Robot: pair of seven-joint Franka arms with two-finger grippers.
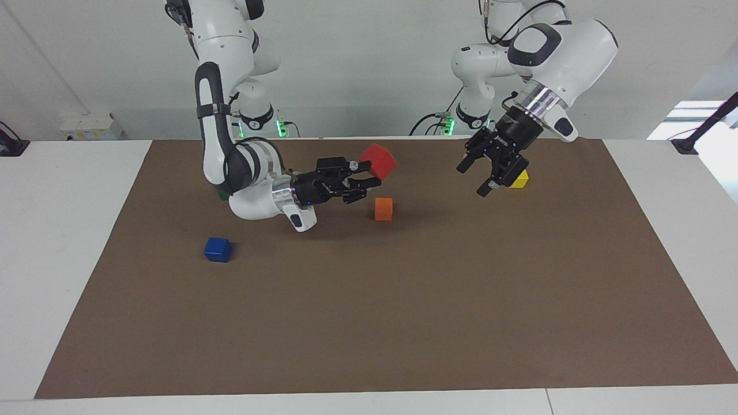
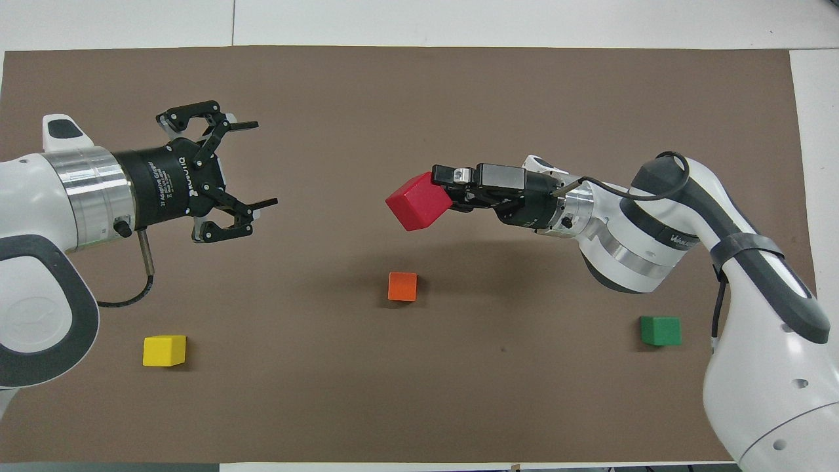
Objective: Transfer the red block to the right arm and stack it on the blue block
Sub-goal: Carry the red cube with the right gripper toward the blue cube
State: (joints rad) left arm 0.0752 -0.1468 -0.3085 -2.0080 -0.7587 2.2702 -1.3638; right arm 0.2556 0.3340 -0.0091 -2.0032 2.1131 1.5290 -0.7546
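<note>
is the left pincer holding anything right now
No, the left pincer hangs open and empty above the mat, while the red block sits in the right pincer.

Orange cube [image 1: 383,208], yellow cube [image 2: 164,350], green cube [image 2: 660,330] on brown mat [image 1: 403,323].

Bright, even light falls from above. Soft, faint shadows lie on the brown mat [image 1: 369,300] under the arms. Both views are sharp.
</note>
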